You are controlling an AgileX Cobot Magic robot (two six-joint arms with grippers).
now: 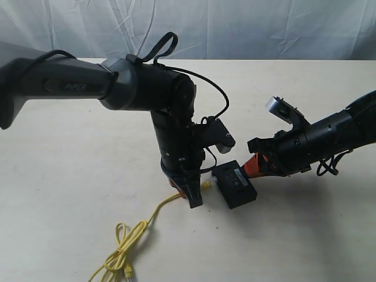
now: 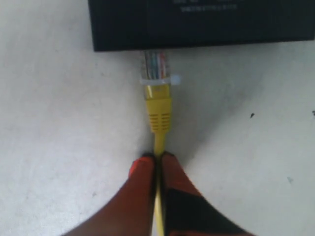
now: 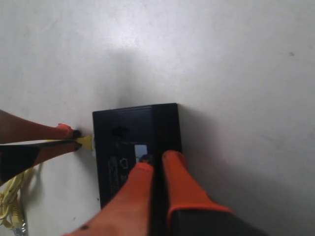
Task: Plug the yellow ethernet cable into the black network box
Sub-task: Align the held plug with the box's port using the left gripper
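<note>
The black network box [image 1: 235, 184] lies flat mid-table, white label up. My left gripper [image 1: 193, 198] is shut on the yellow ethernet cable [image 1: 167, 202] just behind its plug. In the left wrist view the orange fingers [image 2: 145, 172] pinch the cord [image 2: 158, 115], and the clear plug [image 2: 155, 65] meets the box's side wall [image 2: 197, 24], most of it still outside. My right gripper [image 1: 254, 167] comes in from the right, shut on the box's far edge. Its fingertips [image 3: 173, 160] straddle that edge of the box [image 3: 123, 140] beside the label.
The rest of the cable lies coiled in loops [image 1: 124, 247] near the table's front edge, its other plug [image 1: 128, 271] lying loose. A white curtain [image 1: 235, 23] hangs behind the table's far edge. The left arm's black wiring [image 1: 211, 88] loops above the box.
</note>
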